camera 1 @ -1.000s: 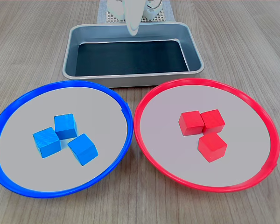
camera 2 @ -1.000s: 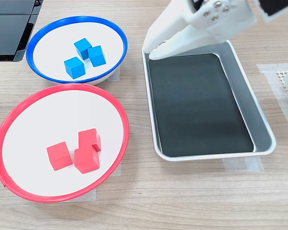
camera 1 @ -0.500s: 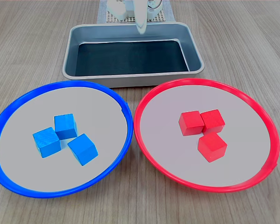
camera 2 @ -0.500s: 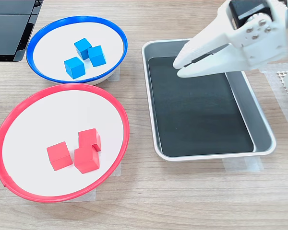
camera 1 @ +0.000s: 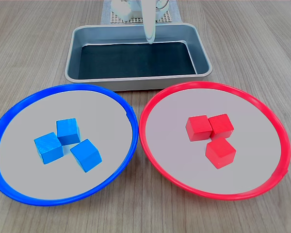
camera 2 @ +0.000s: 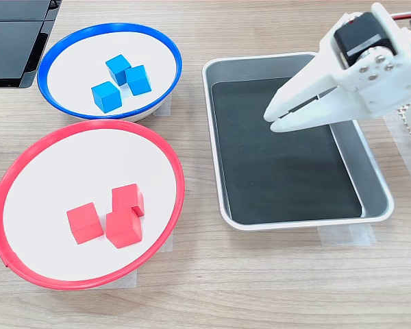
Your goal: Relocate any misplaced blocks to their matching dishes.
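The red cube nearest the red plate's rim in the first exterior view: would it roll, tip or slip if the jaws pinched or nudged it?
The red cube has flat faces and sits flat, so it would probably slide, not roll. It looks rigid and small, likely light. It is close to two other red cubes, so a push would probably shift them too on the smooth red-rimmed plate.

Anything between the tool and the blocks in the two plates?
Nothing visible. The tool hangs empty above the tray; only the tray's low rim and bare table separate it from the blue blocks and red blocks, all sorted by colour.
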You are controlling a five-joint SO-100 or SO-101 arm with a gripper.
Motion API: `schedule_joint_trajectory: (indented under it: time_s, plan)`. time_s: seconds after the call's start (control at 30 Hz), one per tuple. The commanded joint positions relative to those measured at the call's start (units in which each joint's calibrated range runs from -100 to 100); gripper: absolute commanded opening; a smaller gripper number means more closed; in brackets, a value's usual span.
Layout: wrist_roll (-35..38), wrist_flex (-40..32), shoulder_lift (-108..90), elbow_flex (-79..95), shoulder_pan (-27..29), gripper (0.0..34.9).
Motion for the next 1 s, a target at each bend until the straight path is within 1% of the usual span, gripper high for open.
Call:
schedule_joint_trajectory:
  time_s: [0.0,0.2,0.97]
  plan:
    - [0.29,1.28,-0.6,-0.09,0.38,0.4]
    - [0.2,2.52,-0.6,0.27,0.75,0.4]
    - [-0.05,2.52,-0.6,0.27,0.85,0.4]
